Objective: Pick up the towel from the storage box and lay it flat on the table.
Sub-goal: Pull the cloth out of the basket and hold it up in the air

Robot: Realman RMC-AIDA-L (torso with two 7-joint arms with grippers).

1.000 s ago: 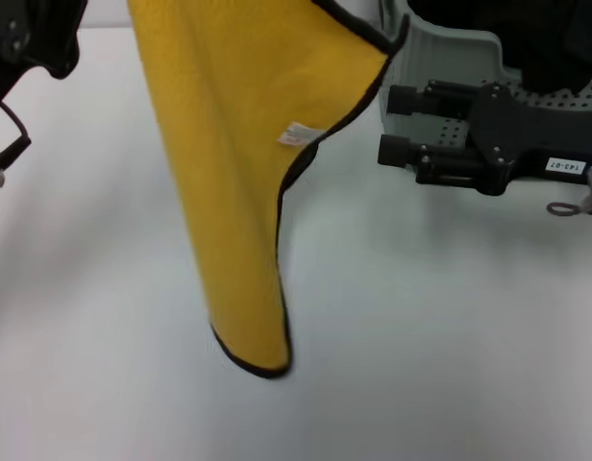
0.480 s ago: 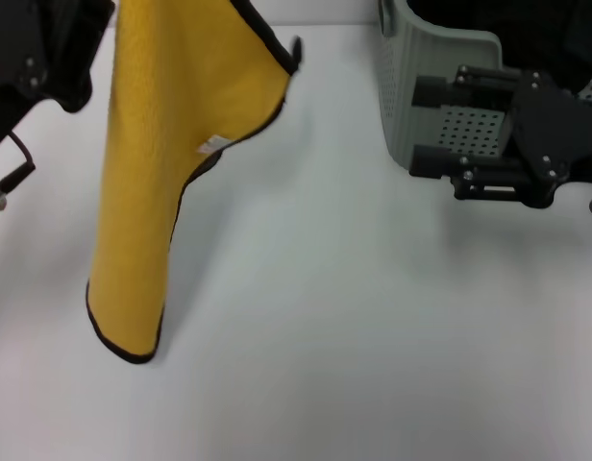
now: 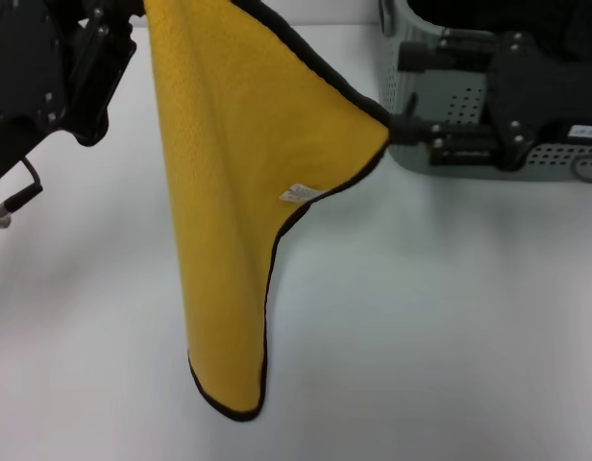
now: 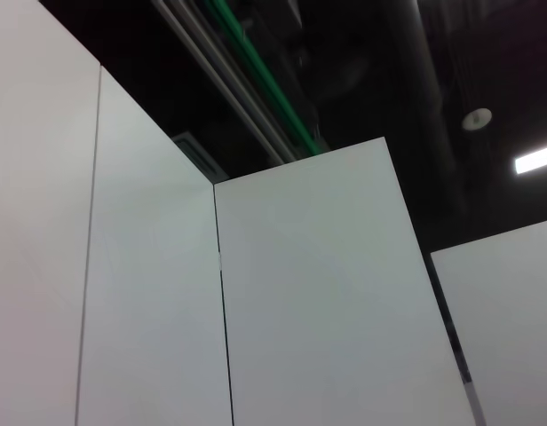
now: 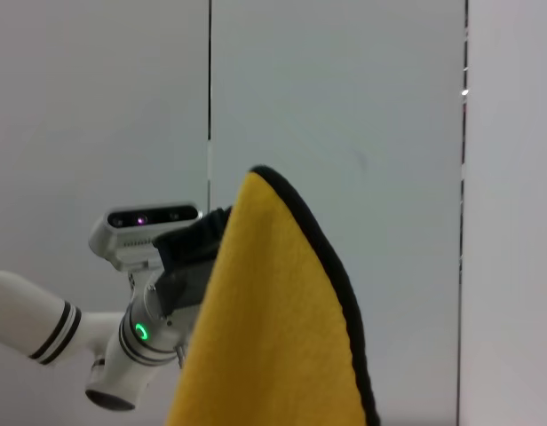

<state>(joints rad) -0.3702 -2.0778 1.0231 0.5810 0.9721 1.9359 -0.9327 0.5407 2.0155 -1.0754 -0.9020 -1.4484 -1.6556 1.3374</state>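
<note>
- The towel (image 3: 238, 192) hangs in the air above the table (image 3: 421, 317), mustard-yellow side towards the head camera, black border showing along its edges.
- Its lowest corner dangles near the table's front edge; whether it touches the surface cannot be told.
- A small white tag (image 3: 298, 194) sits on the towel's right-hand border.
- The left gripper (image 3: 133, 12) is at the towel's upper left corner, near the table's far left; its fingers seem closed on the cloth, though their tips are hidden.
- The right gripper (image 3: 394, 130) is at the towel's right corner, fingers open, just in front of the storage box (image 3: 411, 91).
- The storage box stands at the table's far right corner.
- In the right wrist view the towel (image 5: 273, 328) rises to a point, the left arm (image 5: 122, 311) behind it.
</note>
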